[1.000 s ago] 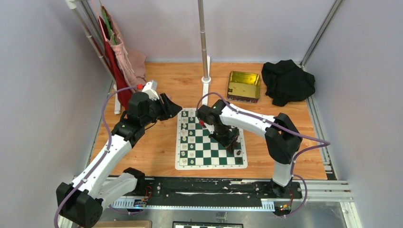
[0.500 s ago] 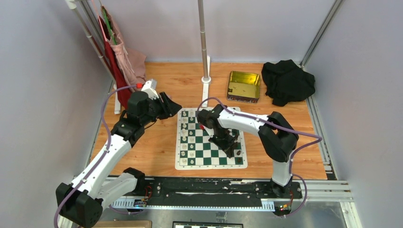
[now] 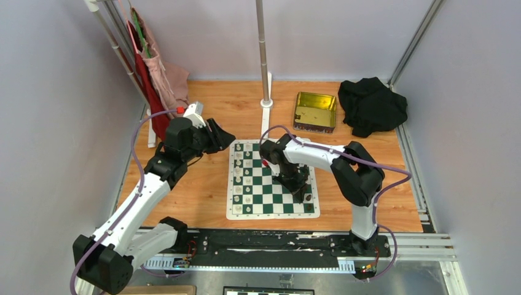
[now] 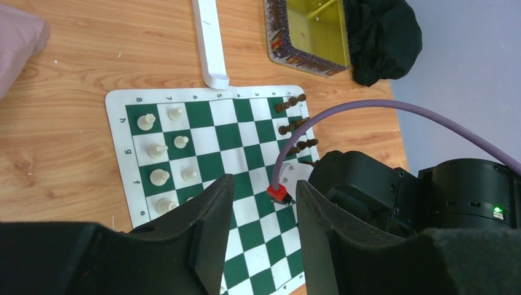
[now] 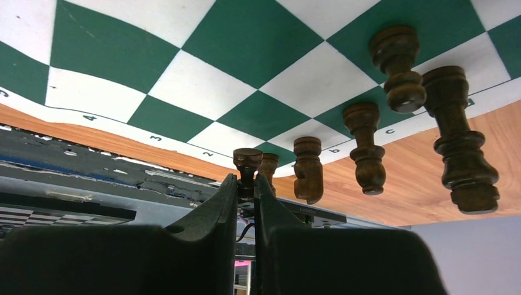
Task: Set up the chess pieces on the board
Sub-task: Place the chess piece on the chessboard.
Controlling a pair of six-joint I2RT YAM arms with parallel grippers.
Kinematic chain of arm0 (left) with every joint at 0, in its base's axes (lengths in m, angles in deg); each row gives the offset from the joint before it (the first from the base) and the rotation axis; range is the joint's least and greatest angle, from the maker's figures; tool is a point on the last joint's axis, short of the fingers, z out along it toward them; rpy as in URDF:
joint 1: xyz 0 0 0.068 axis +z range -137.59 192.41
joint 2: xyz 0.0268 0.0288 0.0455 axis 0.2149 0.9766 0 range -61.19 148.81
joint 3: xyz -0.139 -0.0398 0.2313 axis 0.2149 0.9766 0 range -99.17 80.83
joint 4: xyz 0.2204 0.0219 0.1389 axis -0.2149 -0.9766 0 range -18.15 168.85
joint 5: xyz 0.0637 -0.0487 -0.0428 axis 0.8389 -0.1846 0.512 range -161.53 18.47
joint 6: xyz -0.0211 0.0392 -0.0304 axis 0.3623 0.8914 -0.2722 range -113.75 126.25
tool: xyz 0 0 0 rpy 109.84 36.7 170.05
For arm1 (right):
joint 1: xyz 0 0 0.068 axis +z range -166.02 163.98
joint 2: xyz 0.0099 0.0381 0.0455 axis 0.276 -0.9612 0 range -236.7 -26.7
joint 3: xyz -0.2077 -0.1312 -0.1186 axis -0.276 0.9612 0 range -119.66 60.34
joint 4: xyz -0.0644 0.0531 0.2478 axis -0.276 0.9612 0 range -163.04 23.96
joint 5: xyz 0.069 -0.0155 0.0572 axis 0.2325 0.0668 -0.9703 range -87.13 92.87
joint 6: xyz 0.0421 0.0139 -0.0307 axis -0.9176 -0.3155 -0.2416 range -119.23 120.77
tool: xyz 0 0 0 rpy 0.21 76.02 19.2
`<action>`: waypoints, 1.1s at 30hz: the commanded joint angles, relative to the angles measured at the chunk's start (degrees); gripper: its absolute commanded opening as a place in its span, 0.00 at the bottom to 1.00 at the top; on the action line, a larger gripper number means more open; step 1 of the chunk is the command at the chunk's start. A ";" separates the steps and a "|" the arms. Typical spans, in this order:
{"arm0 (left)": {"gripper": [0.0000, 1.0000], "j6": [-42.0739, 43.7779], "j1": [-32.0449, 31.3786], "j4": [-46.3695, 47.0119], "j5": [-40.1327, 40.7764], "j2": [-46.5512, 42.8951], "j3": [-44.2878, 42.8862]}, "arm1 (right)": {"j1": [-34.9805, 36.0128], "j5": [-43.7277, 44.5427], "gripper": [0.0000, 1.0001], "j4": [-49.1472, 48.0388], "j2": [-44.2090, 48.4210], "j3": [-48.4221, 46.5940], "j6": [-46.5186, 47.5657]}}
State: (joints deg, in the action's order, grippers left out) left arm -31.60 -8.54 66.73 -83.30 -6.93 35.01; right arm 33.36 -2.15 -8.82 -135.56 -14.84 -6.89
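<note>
Dark chess piece [image 5: 247, 161], pinched between the drawn-in fingers of the right gripper [image 5: 246, 179], one end showing past the fingertips, low over the near right corner of the board [image 5: 258, 37]. Cannot tell whether it touches the square yet.

Looks like turned wood: light, stiff, smooth-sided, tall on a narrow foot. Probably slips or topples sooner than breaks. Best taken at the slim waist, kept upright, and set down flat before letting go.

Stands close to its own kind. Several more dark pieces [image 5: 364, 147] upright along the board's right edge, the nearest just beside the held one. Little room there for the fingers to spread without a knock.

Across the board, cream pieces [image 4: 161, 150] in two rows along the left edge, well apart from the working corner.

Left gripper [image 4: 263, 182] with jaws apart and nothing between them, hanging over the tabletop [image 3: 203, 196] off the board's far left corner, out of the way.

Toward the tabletop's far edge: a gold tin [image 3: 316, 110], a black cloth [image 3: 372, 104] in the far right corner, a metal pole [image 3: 263, 55]. None near the held piece.
</note>
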 commanded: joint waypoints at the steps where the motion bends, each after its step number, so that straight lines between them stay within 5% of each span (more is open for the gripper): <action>1: 0.47 0.89 0.38 2.23 -0.53 0.83 -1.55 | -1.13 0.45 0.02 0.85 -1.29 0.24 1.18; 33: 0.48 0.85 0.38 3.84 -0.88 1.81 -1.02 | -2.06 1.06 0.23 1.61 -4.61 -3.39 3.05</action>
State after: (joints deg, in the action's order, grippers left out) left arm -31.60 -8.54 68.50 -83.39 -5.42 35.01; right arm 31.90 -1.76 -8.80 -139.19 -16.46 -4.95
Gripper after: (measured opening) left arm 0.477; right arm 0.220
